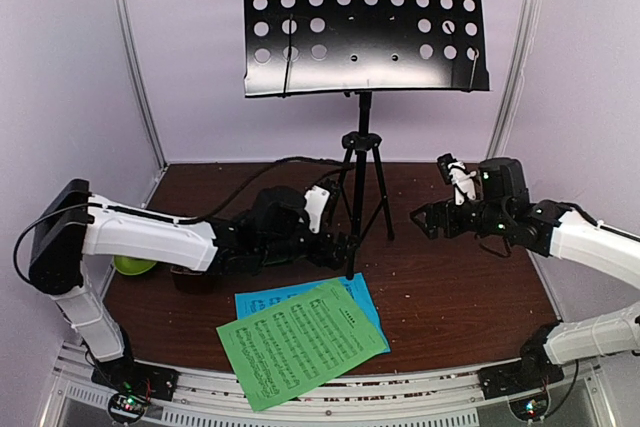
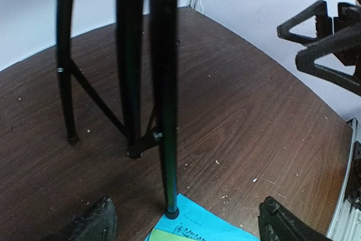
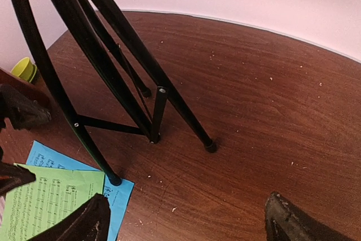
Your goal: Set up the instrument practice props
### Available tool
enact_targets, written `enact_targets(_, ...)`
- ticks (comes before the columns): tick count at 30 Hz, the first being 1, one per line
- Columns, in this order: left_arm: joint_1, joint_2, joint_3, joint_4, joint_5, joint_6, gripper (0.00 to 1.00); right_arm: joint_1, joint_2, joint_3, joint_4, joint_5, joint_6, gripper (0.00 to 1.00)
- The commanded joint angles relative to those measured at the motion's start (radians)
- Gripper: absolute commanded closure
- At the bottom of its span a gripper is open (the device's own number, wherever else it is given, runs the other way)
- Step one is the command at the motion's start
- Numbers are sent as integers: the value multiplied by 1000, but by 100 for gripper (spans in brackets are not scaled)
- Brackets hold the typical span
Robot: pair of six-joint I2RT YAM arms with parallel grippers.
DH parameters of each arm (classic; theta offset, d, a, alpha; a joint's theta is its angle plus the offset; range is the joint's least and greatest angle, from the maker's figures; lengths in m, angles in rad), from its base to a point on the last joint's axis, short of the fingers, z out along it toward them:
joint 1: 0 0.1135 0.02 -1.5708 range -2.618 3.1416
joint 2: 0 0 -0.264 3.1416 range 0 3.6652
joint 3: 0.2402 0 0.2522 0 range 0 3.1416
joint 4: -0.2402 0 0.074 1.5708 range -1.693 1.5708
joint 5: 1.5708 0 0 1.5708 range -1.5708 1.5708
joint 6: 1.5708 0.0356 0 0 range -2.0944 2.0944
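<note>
Worktop (image 1: 470,287) with music stand (image 1: 365,22) at centre frame; both jaws wide, holding nothing.
Green sheet (image 1: 300,342) overlaps blue sheet (image 1: 360,297) at lower centre. One stand foot (image 3: 114,180) pins the blue corner: pulling that sheet could tear it or tip the stand.

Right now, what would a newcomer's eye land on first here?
The black perforated music stand towers in the middle. In front, a green sheet overlaps a blue sheet, one stand foot on the blue. The left gripper and right gripper, both open, flank its legs.
</note>
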Motion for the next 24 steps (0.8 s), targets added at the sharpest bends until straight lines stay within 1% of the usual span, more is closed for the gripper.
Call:
enact_targets(1, -34, 98, 84, 103, -71, -43, 13, -49, 22, 28, 70, -135, 20, 4)
enact_targets(4, -44, 161, 148, 79, -108, -44, 17, -63, 20, 26, 79, -151, 20, 4)
enact_targets(8, -45, 222, 237, 16, -131, -6, 22, -76, 15, 31, 74, -145, 15, 4)
enact_targets(18, -44, 279, 287, -34, -219, 3, 34, -90, 13, 53, 64, -127, 34, 4)
enact_targets(22, -42, 307, 301, -42, -217, -5, 40, -92, 20, 56, 61, -114, 34, 3)
enact_targets(24, -38, 318, 306, -42, -208, -18, 44, -94, 22, 56, 58, -91, 32, 3)
